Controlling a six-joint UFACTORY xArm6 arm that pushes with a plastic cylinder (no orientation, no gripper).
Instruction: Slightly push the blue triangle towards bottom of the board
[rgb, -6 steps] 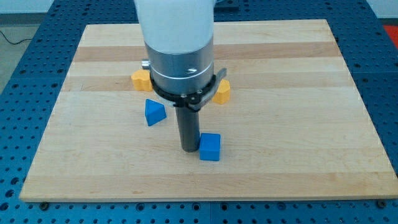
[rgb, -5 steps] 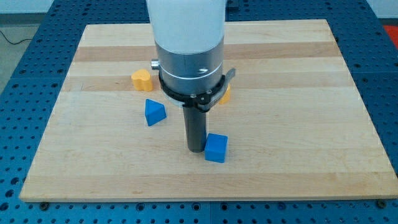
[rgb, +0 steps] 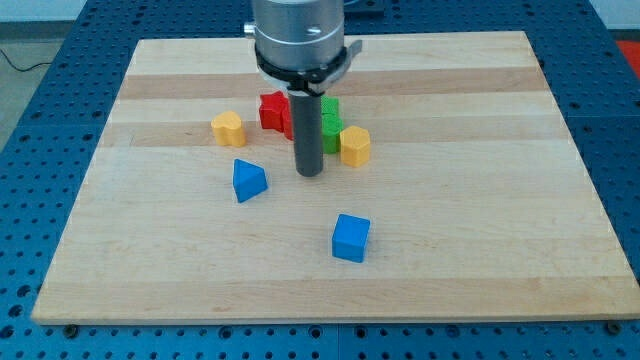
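The blue triangle (rgb: 248, 181) lies on the wooden board (rgb: 450, 180), left of centre. My tip (rgb: 309, 174) stands to the triangle's right, about a block's width away and not touching it. A blue cube (rgb: 351, 238) lies below and to the right of my tip. A yellow block (rgb: 228, 128) sits above the triangle.
A red block (rgb: 274, 111) and a green block (rgb: 329, 126) sit behind the rod, partly hidden by it. A second yellow block (rgb: 354, 145) lies just right of the rod. The arm's grey body (rgb: 299, 35) hangs over the board's top middle.
My tip has moved up the view, away from the blue cube, to beside the blue triangle. The cube was shifted slightly right earlier. The red and green blocks have come into sight.
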